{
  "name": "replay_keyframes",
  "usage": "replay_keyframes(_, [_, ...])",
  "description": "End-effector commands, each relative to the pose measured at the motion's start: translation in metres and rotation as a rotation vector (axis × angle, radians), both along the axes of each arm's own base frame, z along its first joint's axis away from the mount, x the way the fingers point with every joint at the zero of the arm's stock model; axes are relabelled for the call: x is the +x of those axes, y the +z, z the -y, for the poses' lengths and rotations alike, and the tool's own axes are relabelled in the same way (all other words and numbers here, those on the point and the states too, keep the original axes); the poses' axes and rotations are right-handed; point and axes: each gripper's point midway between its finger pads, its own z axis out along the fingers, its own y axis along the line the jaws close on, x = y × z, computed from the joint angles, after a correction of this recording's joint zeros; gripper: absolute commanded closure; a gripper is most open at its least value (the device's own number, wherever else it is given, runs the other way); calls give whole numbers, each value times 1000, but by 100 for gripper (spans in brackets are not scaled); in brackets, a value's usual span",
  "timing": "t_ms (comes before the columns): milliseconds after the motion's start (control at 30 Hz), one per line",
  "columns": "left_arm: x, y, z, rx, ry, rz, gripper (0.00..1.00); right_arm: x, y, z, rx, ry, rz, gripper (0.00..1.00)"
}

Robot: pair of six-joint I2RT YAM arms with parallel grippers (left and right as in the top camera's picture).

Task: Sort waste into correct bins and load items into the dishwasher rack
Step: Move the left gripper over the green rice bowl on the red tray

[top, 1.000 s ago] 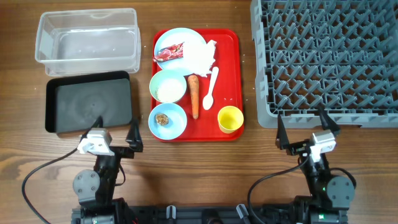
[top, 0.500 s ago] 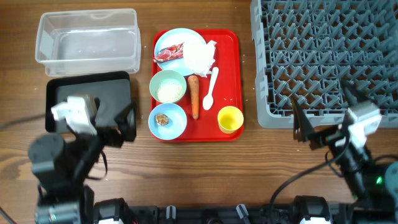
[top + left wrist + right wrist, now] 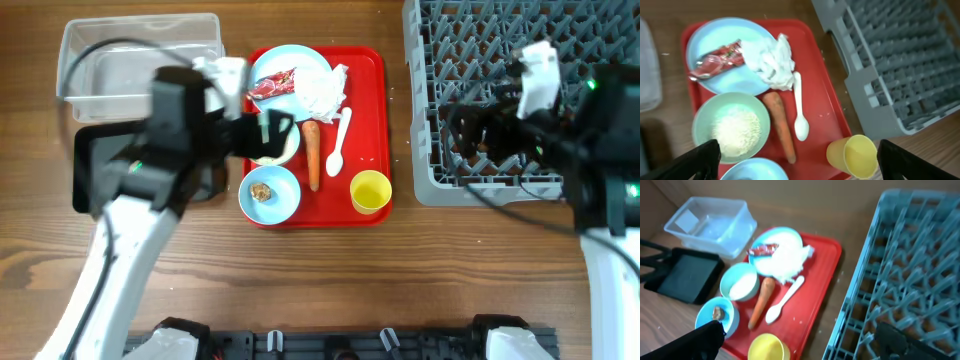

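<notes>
Waste unsorted, zero progress. Left gripper [image 3: 797, 150] wide apart, empty, over red tray [image 3: 826, 102]; right gripper [image 3: 799, 330] apart too, empty, over dishwasher rack [image 3: 480, 60]. Napkin [image 3: 771, 60], wrapper [image 3: 717, 59] on plate [image 3: 715, 37] at tray's 12 o'clock; carrot [image 3: 781, 125], spoon [image 3: 799, 107] centre; rice [image 3: 736, 131] in green bowl [image 3: 702, 120] at 9, scrap [image 3: 262, 191] in blue bowl [image 3: 285, 205] at 7, cup [image 3: 855, 155] at 5. Nothing in clear tub [image 3: 710, 220], black tray [image 3: 685, 275] or dishwasher rack. All sorting and loading left to do.

The left arm [image 3: 118, 250] rises from the lower left of the overhead frame. Its left hand [image 3: 801, 163] hangs at centre left, fingers [image 3: 692, 162] spread wide, holding nothing. The right arm [image 3: 612, 285] runs up the right edge. The right hand [image 3: 802, 339], at upper right, is likewise spread wide and empty.
</notes>
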Motion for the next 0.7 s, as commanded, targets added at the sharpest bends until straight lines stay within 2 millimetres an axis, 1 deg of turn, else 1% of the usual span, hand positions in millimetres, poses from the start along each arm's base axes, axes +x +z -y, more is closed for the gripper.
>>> replay_keyframes(0, [16, -22, 24, 40, -29, -19, 0, 11, -12, -5, 78, -25, -95, 0])
replay_keyframes(67, [16, -37, 34, 49, -55, -56, 0, 18, -21, -6, 109, -43, -140, 0])
replay_keyframes(100, [15, -47, 40, 50, -74, -84, 0, 22, -23, -8, 121, -29, -144, 0])
replay_keyframes(133, [15, -52, 44, 53, -83, -97, 0, 26, -25, -8, 122, -26, -143, 0])
replay_keyframes(200, [18, -60, 48, 57, -89, -106, 0, 32, -27, -7, 114, -29, -134, 0])
replay_keyframes(267, [25, -64, 50, 55, -89, -97, 0, 41, -30, -4, 105, -41, -119, 0])
replay_keyframes(367, [33, -70, 49, 69, -72, -88, 0, 50, -33, -4, 104, -41, -114, 1])
replay_keyframes(400, [35, -75, 50, 75, -69, -96, 0, 51, -36, -4, 104, -41, -120, 2])
replay_keyframes(433, [37, -82, 47, 92, -58, -106, 7, 53, -39, -3, 105, -42, -127, 3])
replay_keyframes(467, [39, -90, 43, 116, -38, -119, 15, 54, -42, -3, 105, -42, -135, 4])
replay_keyframes(533, [46, -109, 33, 163, 35, -156, 24, 57, -48, -3, 106, -43, -151, 5])
replay_keyframes(567, [50, -123, 25, 192, 99, -184, 33, 58, -51, -3, 109, -46, -163, 6])
replay_keyframes(600, [53, -136, 17, 222, 154, -209, 40, 58, -54, -3, 112, -49, -174, 7])
replay_keyframes(667, [56, -152, 9, 251, 211, -240, 48, 60, -58, -3, 121, -63, -196, 7])
